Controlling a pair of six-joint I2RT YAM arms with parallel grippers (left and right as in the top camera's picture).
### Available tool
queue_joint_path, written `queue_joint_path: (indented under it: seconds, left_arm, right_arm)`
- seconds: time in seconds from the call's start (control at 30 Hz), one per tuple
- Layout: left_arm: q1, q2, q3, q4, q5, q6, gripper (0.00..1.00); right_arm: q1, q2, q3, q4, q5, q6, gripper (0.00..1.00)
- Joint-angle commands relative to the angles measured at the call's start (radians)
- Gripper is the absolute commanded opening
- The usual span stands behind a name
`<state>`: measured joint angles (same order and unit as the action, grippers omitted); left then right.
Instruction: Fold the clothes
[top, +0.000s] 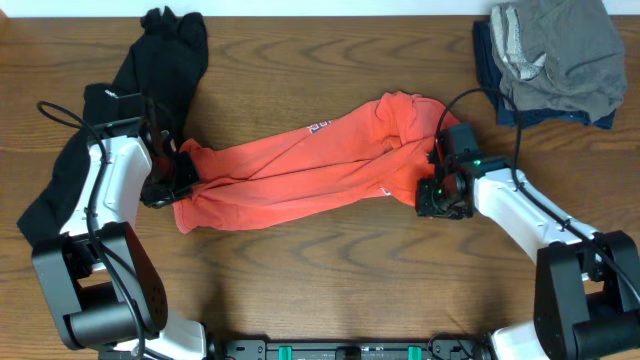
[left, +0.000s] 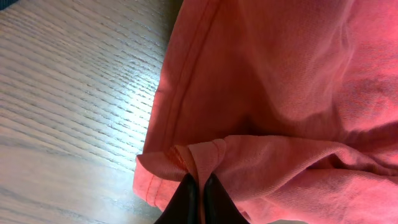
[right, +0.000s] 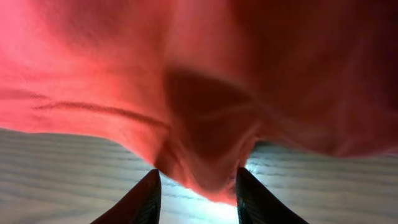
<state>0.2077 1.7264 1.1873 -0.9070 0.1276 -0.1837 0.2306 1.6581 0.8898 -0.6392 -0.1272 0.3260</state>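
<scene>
The left gripper (left: 200, 180) is pinched tight on a fold of hem at one end of the red-orange T-shirt (left: 280, 93), its jaws together with cloth between them. From that pinch the stitched hem runs up and away. In the wrist view, bare wooden table (left: 68, 93) lies to the left of the hem as open room. The rest of the view, to the right and ahead, is filled with rumpled shirt.

The right gripper (right: 198, 172) is at the shirt's other end. Its jaws stand partly apart with a hanging lobe of cloth between them, touching both tips. I cannot tell whether they press it yet. Bare wood shows under the lobe and to either side of the fingers.

Between the two grippers the shirt lies on the table as a long twisted band. A clear strip of table lies on the robot's side of it. Small white-and-navy lettering (top: 318, 127) shows on its far edge, too small to read.

Beyond the left gripper a black garment (top: 170, 50) lies against the far edge and trails back under that arm. Far beyond the right gripper sits a pile of grey and navy clothes (top: 555, 55).
</scene>
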Motion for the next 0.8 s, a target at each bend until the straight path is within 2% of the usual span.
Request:
queue_joint_path:
  seconds: [0.0,0.33,0.57,0.77]
  left_arm:
    - [0.005,0.002,0.006,0.002,-0.008,-0.005,0.06]
    - [0.005,0.002,0.006,0.005,-0.008,-0.005,0.06]
    - [0.005,0.002,0.006,0.005,-0.008,-0.005,0.06]
    - [0.005,0.002,0.006,0.004,-0.008,-0.005,0.06]
  right_arm:
    - [0.018,0.005,-0.020,0.008,0.034,0.022,0.32]
    - [0.018,0.005,-0.020,0.013,0.085,0.041,0.01]
    - [0.018,-0.003,-0.005,0.021,0.097,0.040,0.01]
    - [0.017,-0.115,0.129,-0.212,0.105,0.032,0.01]
